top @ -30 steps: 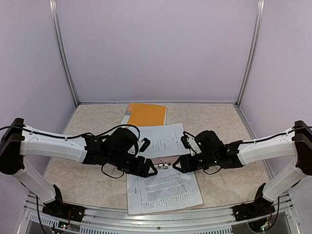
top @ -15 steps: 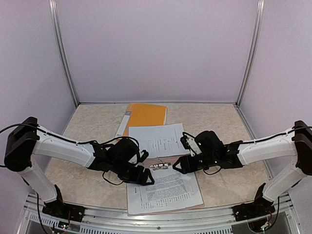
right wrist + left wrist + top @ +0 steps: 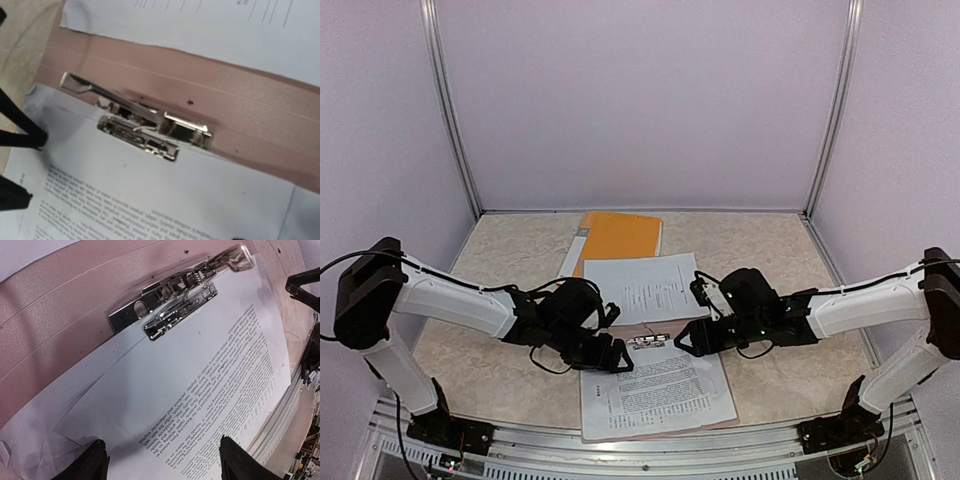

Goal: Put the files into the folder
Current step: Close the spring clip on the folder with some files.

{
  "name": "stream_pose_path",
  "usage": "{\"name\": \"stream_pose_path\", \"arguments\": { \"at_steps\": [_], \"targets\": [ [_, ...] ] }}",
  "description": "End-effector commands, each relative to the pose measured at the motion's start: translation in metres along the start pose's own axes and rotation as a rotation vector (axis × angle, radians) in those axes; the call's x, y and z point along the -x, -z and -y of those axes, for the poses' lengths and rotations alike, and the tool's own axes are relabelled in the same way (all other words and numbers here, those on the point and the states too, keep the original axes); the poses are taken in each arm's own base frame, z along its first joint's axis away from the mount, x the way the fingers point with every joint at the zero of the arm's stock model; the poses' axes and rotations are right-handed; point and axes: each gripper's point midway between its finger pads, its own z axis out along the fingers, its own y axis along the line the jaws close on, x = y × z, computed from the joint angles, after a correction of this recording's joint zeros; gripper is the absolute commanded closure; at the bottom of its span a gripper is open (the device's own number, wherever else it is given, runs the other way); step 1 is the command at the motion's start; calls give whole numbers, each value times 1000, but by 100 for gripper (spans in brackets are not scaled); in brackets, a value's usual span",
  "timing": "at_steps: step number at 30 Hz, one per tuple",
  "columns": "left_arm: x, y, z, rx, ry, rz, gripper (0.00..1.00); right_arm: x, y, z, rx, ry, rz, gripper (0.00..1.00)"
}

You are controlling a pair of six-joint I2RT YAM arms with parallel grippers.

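Left arm (image 3: 450, 300) has pulled back toward 7 o'clock since a second ago, uncovering more of the far sheet. Right side hasn't moved.

Left end effector (image 3: 618, 358): released, fingers (image 3: 95, 462) spread wide over the near white printed file (image 3: 655, 390), gripping nothing.
Right end effector (image 3: 682, 343): released too. The left wrist view catches its two black tips apart at 2 o'clock; its own camera doesn't show them.

Count:
- 2 files. The near one lies in the open taupe-pink card folder (image 3: 260, 105) at 6 o'clock on the mottled beige tabletop (image 3: 760, 250). The far white printed file (image 3: 645, 287) lies across the folder's far half.
- 2 folders. The other is an orange card folder (image 3: 620, 235) at 12 o'clock, seen in the top view only.
- 1 chrome spring clip (image 3: 145, 127), sitting between the two end effectors.

Only the wrist views show that the near file's top edge meets the clip. Can't tell if it's pinched.
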Motion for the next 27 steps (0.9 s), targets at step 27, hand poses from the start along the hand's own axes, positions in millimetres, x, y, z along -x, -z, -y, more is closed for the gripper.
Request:
{"name": "stream_pose_path", "arguments": {
  "at_steps": [27],
  "targets": [
    [32, -8, -8, 33, 0, 22, 27, -13, 8, 27, -114, -14, -12, 41]
  ]
}}
